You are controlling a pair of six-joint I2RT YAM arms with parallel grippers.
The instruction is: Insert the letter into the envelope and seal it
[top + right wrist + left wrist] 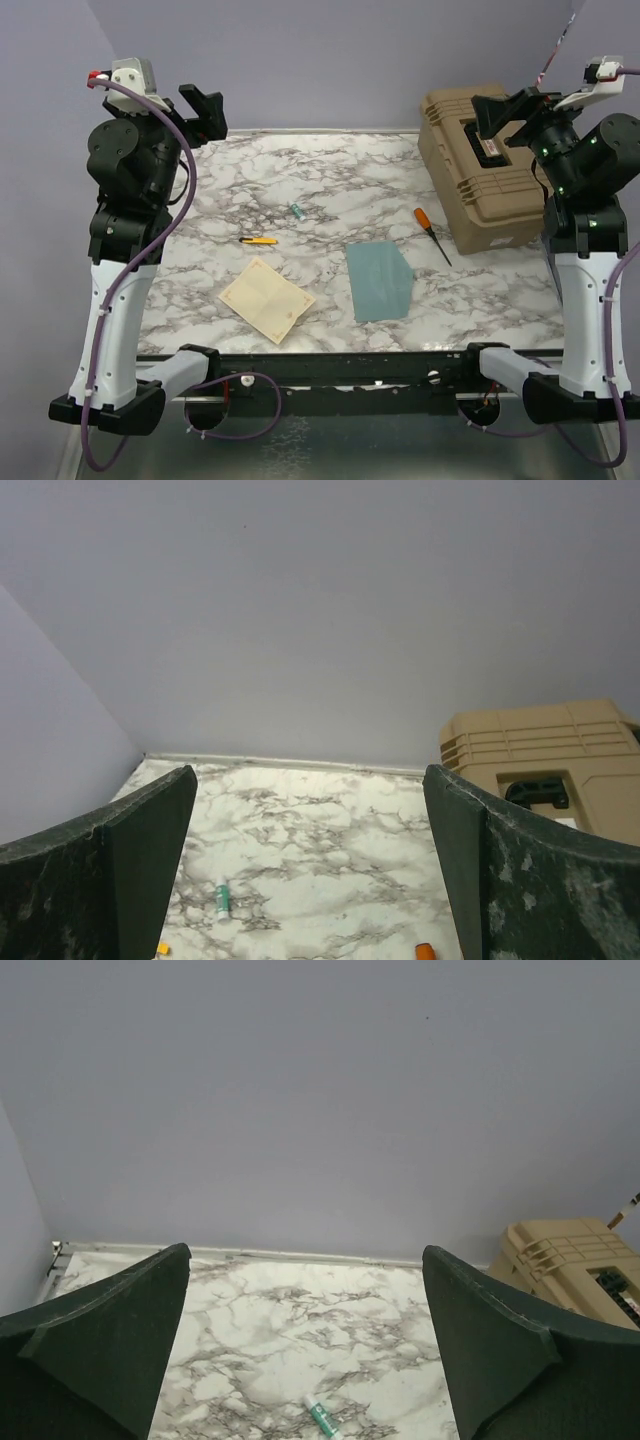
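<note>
The cream-beige letter, a creased square sheet, lies flat on the marble table at front left of centre. The teal-blue envelope lies flat just to its right, apart from it. My left gripper is raised high at the back left, open and empty; in the left wrist view its jaws stand wide apart. My right gripper is raised high at the back right over the tan case, open and empty; its jaws stand wide apart in the right wrist view. Neither wrist view shows letter or envelope.
A tan hard case stands at the back right. An orange-handled screwdriver lies beside it. A small teal tube and a yellow-black utility knife lie mid-table. The tube shows in both wrist views.
</note>
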